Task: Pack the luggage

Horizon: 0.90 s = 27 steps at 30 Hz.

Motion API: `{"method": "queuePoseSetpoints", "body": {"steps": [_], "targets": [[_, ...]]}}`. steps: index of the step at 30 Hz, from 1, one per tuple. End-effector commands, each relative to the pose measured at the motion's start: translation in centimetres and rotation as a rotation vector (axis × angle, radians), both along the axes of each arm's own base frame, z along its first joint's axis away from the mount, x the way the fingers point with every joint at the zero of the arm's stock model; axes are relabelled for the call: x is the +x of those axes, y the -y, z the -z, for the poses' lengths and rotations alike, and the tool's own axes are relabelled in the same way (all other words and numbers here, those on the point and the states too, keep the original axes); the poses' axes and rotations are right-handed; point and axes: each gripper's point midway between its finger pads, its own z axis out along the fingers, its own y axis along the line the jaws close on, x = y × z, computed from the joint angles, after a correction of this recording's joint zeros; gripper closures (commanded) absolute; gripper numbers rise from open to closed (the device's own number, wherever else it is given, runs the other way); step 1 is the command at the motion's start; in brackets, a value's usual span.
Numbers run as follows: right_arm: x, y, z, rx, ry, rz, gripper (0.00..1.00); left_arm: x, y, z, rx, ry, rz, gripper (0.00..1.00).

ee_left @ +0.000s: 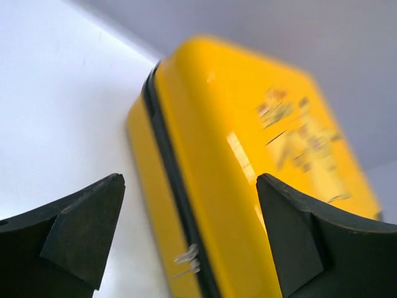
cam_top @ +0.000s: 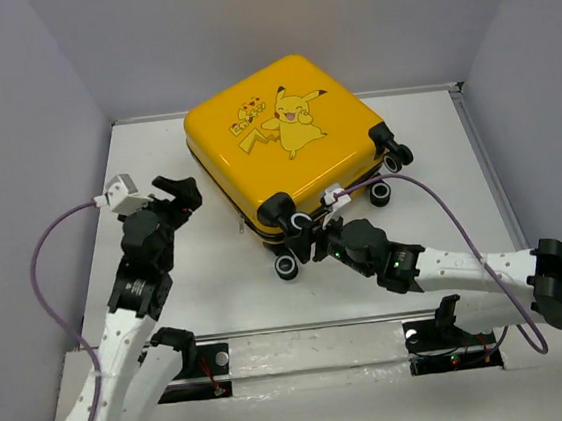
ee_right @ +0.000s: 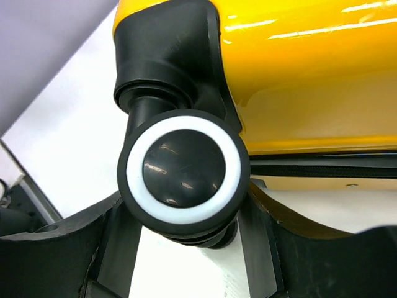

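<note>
The luggage (cam_top: pixel 284 140), a yellow hard-shell suitcase with a Pikachu cartoon, lies flat and closed on the white table (cam_top: pixel 199 289), wheels toward me. My left gripper (cam_top: pixel 181 193) is open and empty just left of the case's left side. In the left wrist view the gripper (ee_left: pixel 189 180) frames the yellow shell (ee_left: pixel 248 155), its black seam and the silver zipper pulls (ee_left: pixel 189 257). My right gripper (cam_top: pixel 309 233) is at the case's near corner. In the right wrist view the gripper (ee_right: pixel 184 197) has its fingers pressed against both sides of a black-and-white wheel (ee_right: pixel 183 167) under the black corner trim (ee_right: pixel 167 56).
Three more wheels show on the case's near side, one low (cam_top: pixel 287 266) and two to the right (cam_top: pixel 382 195). Grey walls close the table at the back and sides, with a raised rim on the right (cam_top: pixel 477 140). The arm mounting rail (cam_top: pixel 315 343) runs along the near edge.
</note>
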Motion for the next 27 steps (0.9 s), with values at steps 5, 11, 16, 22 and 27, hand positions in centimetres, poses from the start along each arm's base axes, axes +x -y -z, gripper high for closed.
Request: {"method": "queuePoseSetpoints", "body": {"steps": [5,11,16,22,27], "targets": [[-3.0,1.4,-4.6,-0.087,0.013,-0.056,0.0,-5.9,-1.7,-12.5,0.115,0.237,0.047,0.01],[-4.3,7.5,-8.2,-0.093,0.01,0.026,0.0,-9.2,1.3,-8.5,0.109,0.23,0.267,0.01],[-5.3,12.8,-11.3,-0.021,0.054,0.104,0.0,-11.7,2.1,-8.5,0.099,0.304,0.346,0.01],[-5.7,16.4,-10.7,0.078,0.042,0.198,0.0,-12.4,2.1,-8.4,0.118,0.341,0.359,0.01],[-5.5,16.4,-9.9,0.074,0.027,0.213,0.0,-11.9,2.5,-8.0,0.123,0.319,0.382,0.01]]}}
